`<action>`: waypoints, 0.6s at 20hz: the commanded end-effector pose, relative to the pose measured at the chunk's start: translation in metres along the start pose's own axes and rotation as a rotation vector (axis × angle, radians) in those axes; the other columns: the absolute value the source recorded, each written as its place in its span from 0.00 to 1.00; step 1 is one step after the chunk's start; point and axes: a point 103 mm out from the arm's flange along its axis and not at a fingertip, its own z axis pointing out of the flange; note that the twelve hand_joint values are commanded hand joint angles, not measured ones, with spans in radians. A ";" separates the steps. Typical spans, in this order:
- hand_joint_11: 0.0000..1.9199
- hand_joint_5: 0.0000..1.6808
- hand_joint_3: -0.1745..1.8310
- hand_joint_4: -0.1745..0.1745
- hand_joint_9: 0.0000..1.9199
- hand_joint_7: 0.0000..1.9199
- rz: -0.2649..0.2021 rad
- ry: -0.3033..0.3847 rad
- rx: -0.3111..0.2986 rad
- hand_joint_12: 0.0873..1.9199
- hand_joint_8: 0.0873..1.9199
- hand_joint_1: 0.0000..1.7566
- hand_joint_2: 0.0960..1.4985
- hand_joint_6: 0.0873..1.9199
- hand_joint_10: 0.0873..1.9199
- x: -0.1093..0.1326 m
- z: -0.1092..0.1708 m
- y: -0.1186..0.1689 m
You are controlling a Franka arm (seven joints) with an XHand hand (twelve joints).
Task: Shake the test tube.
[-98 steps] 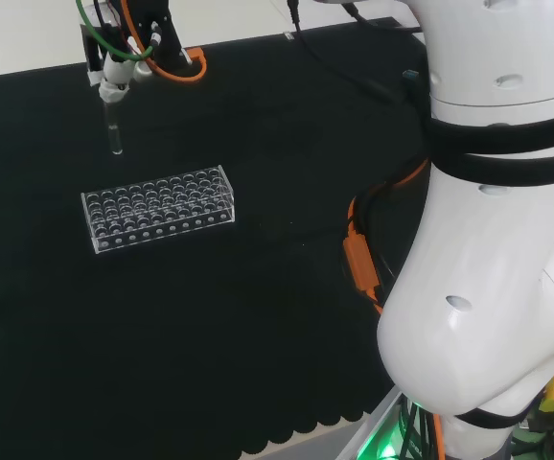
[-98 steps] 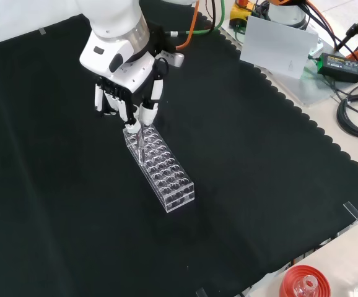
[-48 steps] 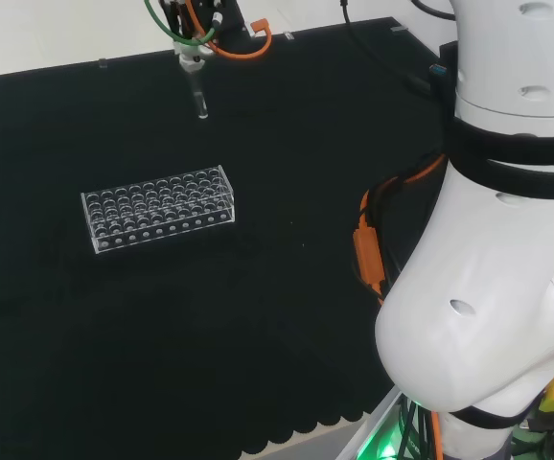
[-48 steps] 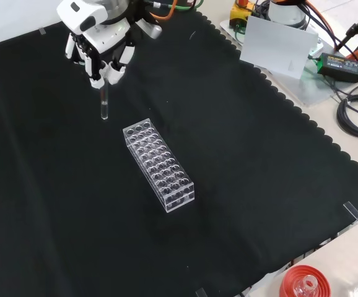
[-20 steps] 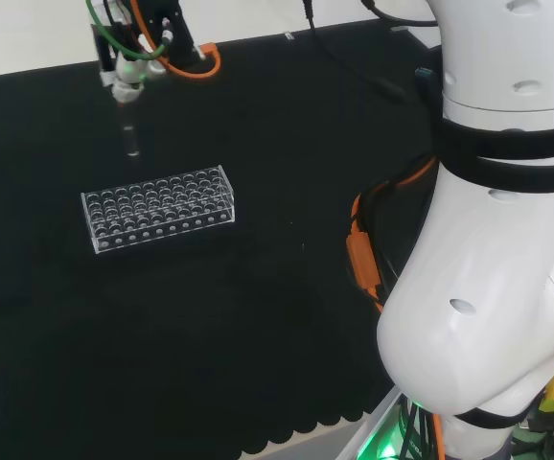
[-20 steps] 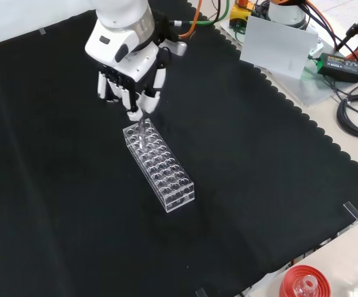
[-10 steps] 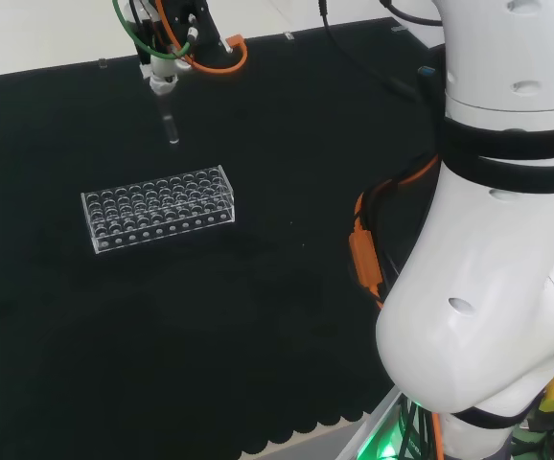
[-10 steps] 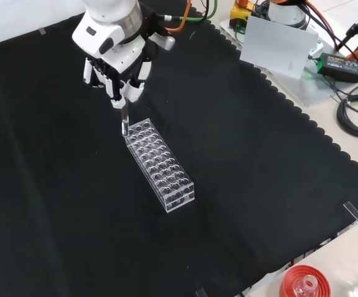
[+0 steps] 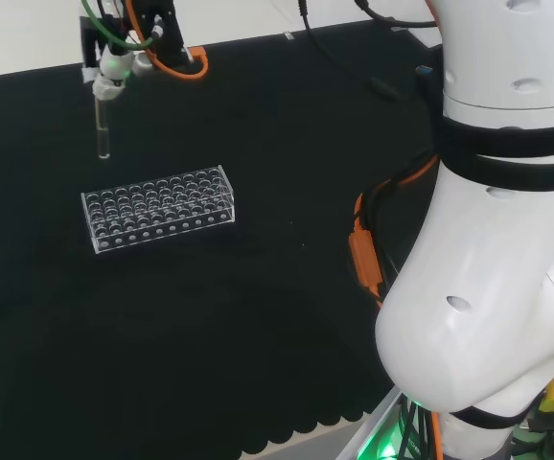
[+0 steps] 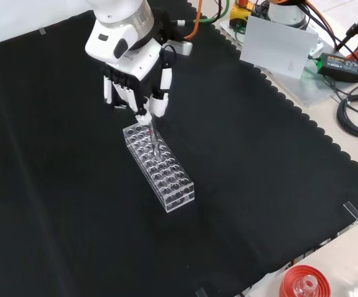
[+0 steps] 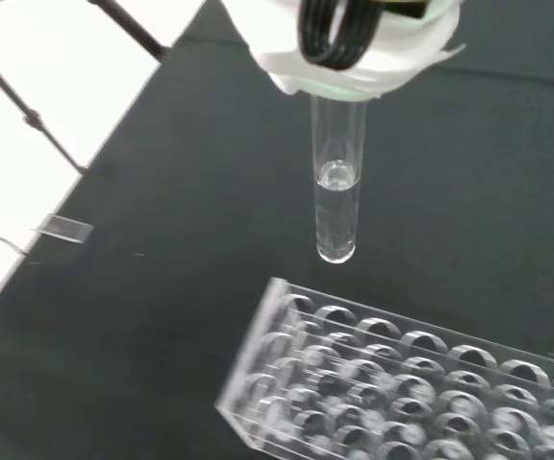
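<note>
Hand [image 10: 132, 74] fingers pinch test tube [image 9: 102, 132] by its top; tube hangs upright, clear above rack [image 9: 158, 207].

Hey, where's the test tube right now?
The test tube hangs upright from the robot hand, in the air. In the head view it is at upper left, above and beyond the left end of the clear rack.
</note>
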 end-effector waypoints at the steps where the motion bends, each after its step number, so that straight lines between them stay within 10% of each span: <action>1: 0.44 0.86 0.07 0.00 0.76 0.98 0.008 -0.027 0.007 0.61 0.07 0.81 0.60 0.04 0.06 -0.005 0.001 0.002; 12: 0.43 0.86 0.07 0.00 0.76 0.98 0.110 -0.127 0.011 0.61 0.06 0.81 0.60 0.03 0.05 -0.049 -0.003 0.000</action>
